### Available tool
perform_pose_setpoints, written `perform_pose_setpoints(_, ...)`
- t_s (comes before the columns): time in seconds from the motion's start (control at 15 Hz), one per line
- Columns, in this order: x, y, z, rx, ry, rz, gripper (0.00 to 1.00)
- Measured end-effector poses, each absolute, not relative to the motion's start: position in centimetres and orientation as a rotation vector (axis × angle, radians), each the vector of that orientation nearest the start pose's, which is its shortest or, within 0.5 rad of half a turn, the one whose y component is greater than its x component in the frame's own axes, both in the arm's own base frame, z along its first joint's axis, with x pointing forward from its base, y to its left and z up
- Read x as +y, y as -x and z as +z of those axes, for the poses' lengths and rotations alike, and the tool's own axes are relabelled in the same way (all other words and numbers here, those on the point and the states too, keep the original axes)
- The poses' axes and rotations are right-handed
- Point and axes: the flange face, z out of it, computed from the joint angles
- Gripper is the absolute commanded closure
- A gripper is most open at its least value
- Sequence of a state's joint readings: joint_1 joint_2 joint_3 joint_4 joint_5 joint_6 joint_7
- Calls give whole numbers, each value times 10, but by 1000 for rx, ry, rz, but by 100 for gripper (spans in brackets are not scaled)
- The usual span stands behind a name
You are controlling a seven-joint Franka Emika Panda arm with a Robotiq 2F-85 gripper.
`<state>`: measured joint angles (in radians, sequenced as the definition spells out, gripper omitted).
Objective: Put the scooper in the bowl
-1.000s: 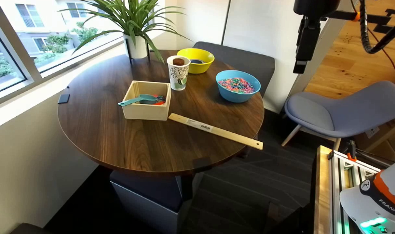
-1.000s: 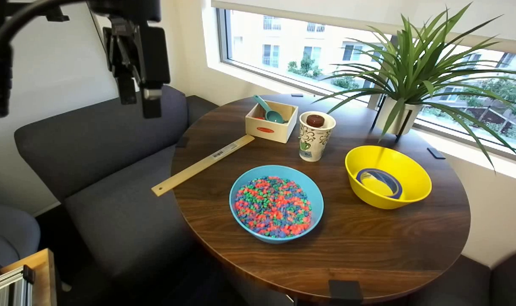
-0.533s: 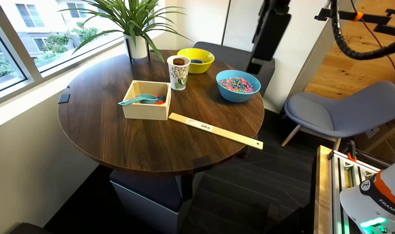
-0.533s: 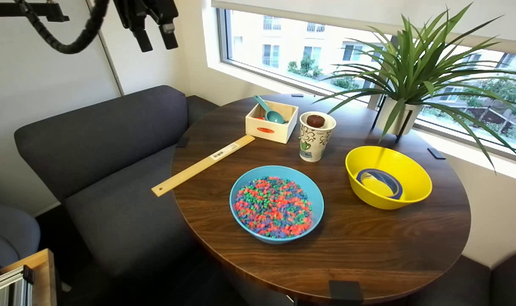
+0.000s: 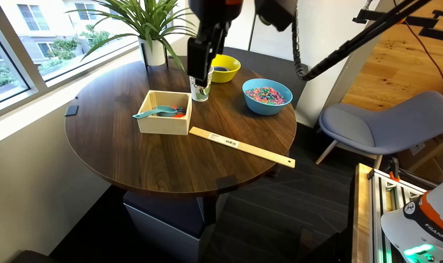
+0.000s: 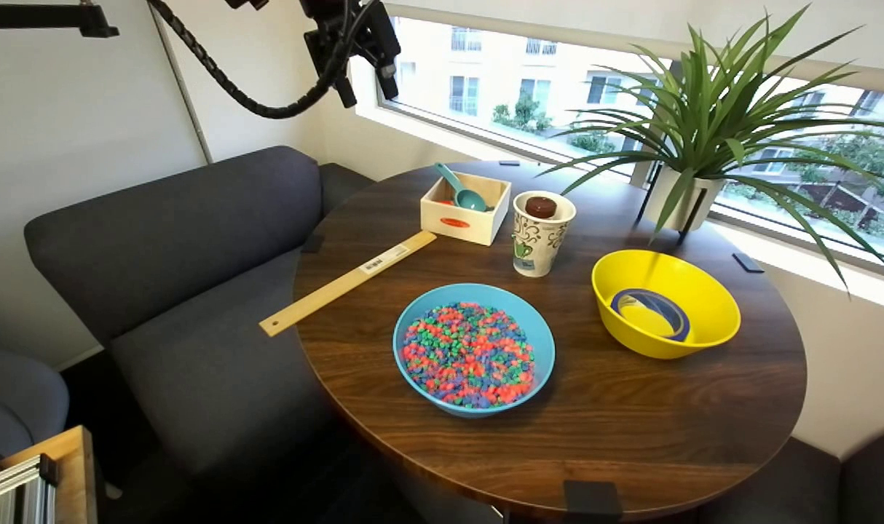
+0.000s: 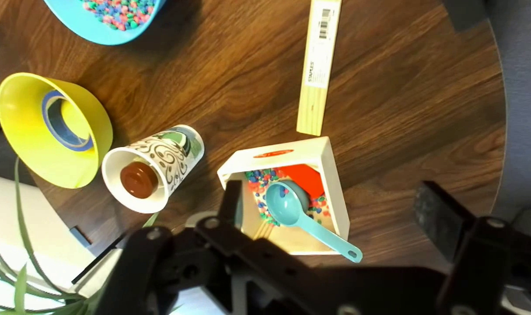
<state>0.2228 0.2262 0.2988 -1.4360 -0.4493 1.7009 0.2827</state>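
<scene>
1. "STAPLES" and a barcode [image 7: 325, 24] are printed on the white label [image 7: 320, 52] of the wooden stick [image 5: 249, 148], which is seen reaching past the edge of the table [image 5: 163, 157].
2. "FRANKA E", cut short, is shown on the black band [image 5: 438, 232] of the arm [image 5: 413, 233].
3. Any lettering in the red oval [image 6: 454, 222] on the box [image 6: 478, 232] cannot be made out.

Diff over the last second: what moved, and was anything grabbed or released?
The gripper swung rightward in an exterior view, toward the wooden box. Nothing grabbed or released: its jaws are open and empty. Unchanged: the scooper in the box, handle over its edge; blue bowl, yellow bowl, paper cup, wooden stick.
</scene>
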Motion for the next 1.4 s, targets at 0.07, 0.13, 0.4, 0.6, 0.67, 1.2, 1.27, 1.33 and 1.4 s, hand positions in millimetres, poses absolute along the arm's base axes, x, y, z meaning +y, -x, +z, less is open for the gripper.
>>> perform_pose_setpoints(0.07,264,-583,574,-480,3423,-330,0)
perform_pose_setpoints(0.13,265,-585,573,-479,3422,-328,0)
perform_pose_setpoints(0.4,268,-591,573,-449,3418,-367,0)
perform_pose_setpoints(0.6,289,-615,541,-413,3394,-440,0)
perform_pose_setpoints(0.67,297,-625,528,-403,3391,-455,0)
perform_pose_setpoints(1.2,335,-677,450,-327,3528,-541,0)
perform_pose_setpoints(1.27,342,-679,444,-339,3548,-566,0)
perform_pose_setpoints(1.33,349,-679,439,-352,3569,-588,0)
perform_pose_setpoints(1.4,355,-680,435,-366,3592,-607,0)
